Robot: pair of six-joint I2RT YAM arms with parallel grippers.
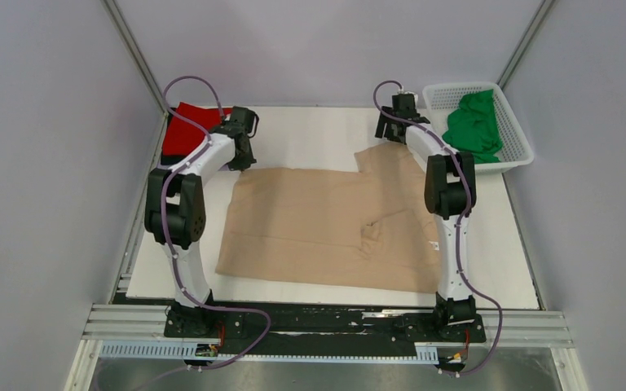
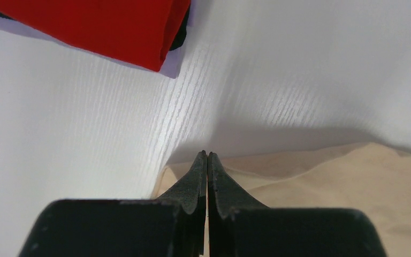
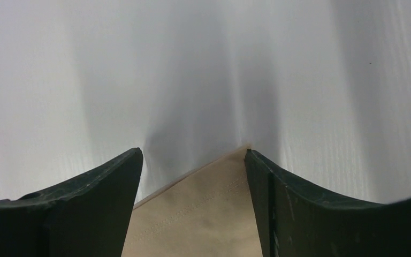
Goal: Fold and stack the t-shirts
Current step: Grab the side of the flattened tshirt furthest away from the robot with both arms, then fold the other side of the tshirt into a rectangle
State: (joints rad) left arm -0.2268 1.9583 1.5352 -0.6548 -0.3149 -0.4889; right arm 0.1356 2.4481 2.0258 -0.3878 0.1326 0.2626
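A tan t-shirt (image 1: 318,224) lies spread on the white table (image 1: 310,134). My left gripper (image 1: 240,159) sits low at the shirt's far left corner. In the left wrist view it (image 2: 207,155) is shut, with the tan fabric (image 2: 321,182) at and under its fingers. My right gripper (image 1: 391,130) is open at the shirt's far right sleeve corner. In the right wrist view that tan corner (image 3: 203,209) lies between its spread fingers (image 3: 193,151). A folded red t-shirt (image 1: 181,129) lies at the back left and also shows in the left wrist view (image 2: 107,27). A green t-shirt (image 1: 474,126) is crumpled in a basket.
A white plastic basket (image 1: 515,122) stands at the back right, on the table. Grey walls close in both sides and the back. The arm bases stand on a rail (image 1: 326,322) at the near edge.
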